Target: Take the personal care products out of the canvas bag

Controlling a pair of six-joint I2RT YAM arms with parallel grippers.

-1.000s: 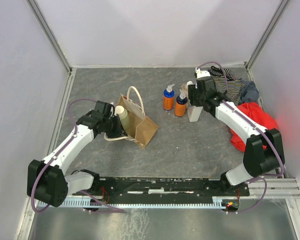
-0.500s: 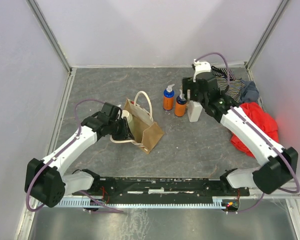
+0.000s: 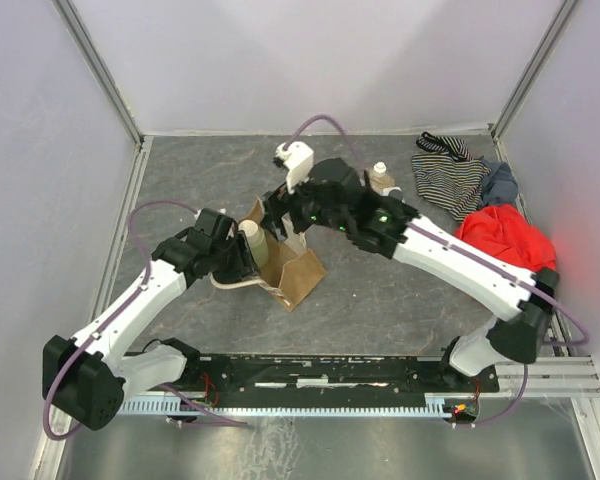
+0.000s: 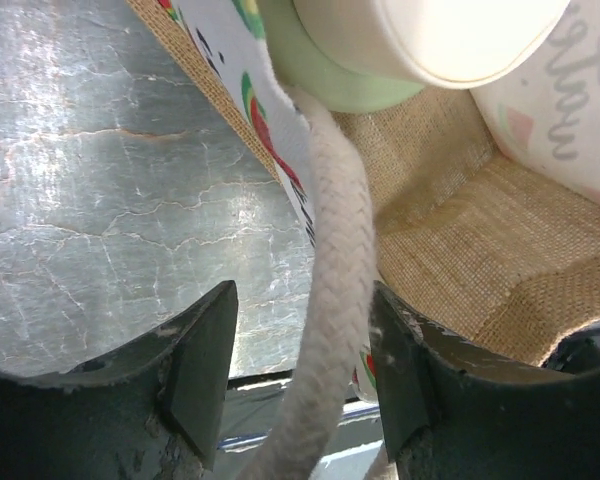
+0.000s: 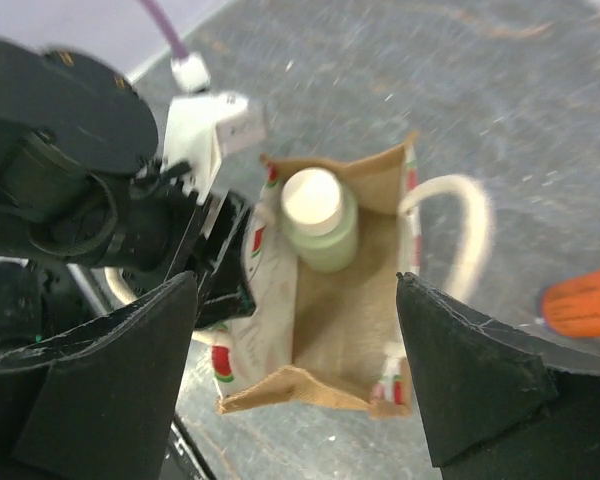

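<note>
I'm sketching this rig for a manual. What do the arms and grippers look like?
Both arms have white links with black joints. A purple cable loops along each one. The left gripper and right gripper have dark, flat, wedge-shaped fingers. No markings are visible.

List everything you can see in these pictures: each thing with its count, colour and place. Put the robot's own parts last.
canvas bag: one, tan, cream handles, centre-left of the table
pale-green cylinder: one, cream cap, standing inside the bag
orange bottle: one seen, on the table outside the bag
beige bottle: one, behind the right arm
striped garment: one, black-and-white, far right
grey-blue cloth: one, beside the garment
red cloth: one, right edge
table: one, grey
left gripper: open, astride a bag handle
right gripper: open, above the bag
</note>
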